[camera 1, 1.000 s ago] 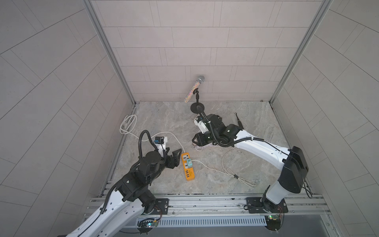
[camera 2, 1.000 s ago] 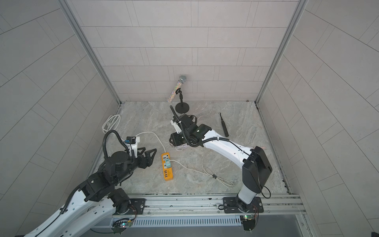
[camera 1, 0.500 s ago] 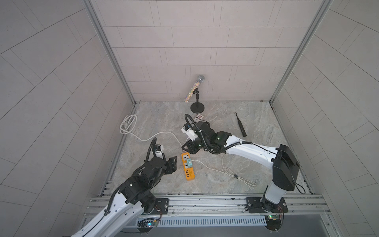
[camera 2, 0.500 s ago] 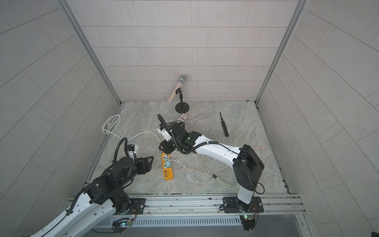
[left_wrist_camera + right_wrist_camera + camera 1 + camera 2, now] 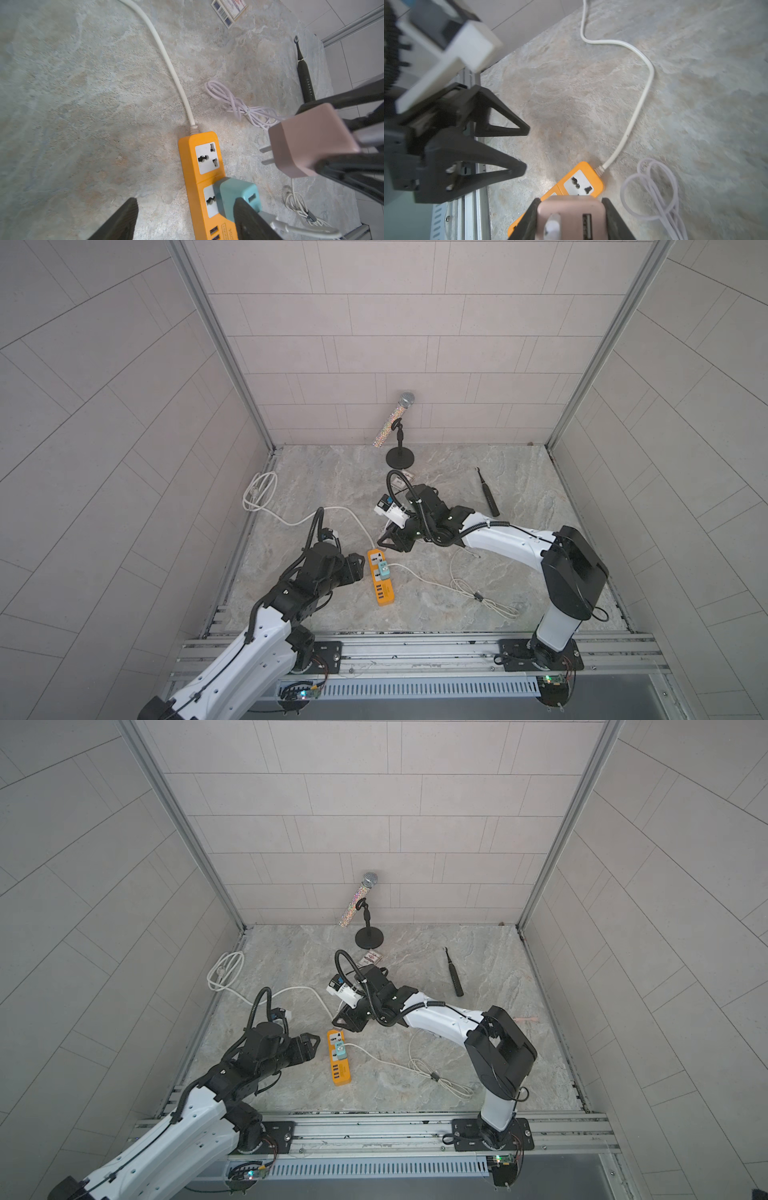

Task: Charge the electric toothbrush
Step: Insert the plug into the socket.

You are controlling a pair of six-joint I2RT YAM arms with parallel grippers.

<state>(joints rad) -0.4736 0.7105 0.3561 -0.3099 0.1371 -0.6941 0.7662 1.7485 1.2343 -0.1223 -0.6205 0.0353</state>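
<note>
My right gripper clamps a pink charger plug between both fingers, holding it in the air just off the cord end of the orange power strip. The strip lies near the front edge of the tabletop, left of the middle. Seen from my left wrist, the plug's two metal prongs point toward the strip and stand clear of it, beside the socket nearest the cord. A pale cable runs from the back of the plug into a loose coil on the tabletop beside the strip. My left gripper hovers low at the strip's left side with its fingers spread wide, and only bare tabletop and the strip's edge show between them. One finger overlaps a teal adapter seated in the strip's second socket, and I cannot tell whether it touches. The electric toothbrush, black and slim, lies flat in the far right quarter of the tabletop, well apart from both grippers, its brush head toward the far edge. A glittering microphone on its stand rises at the middle of the far edge.
</note>
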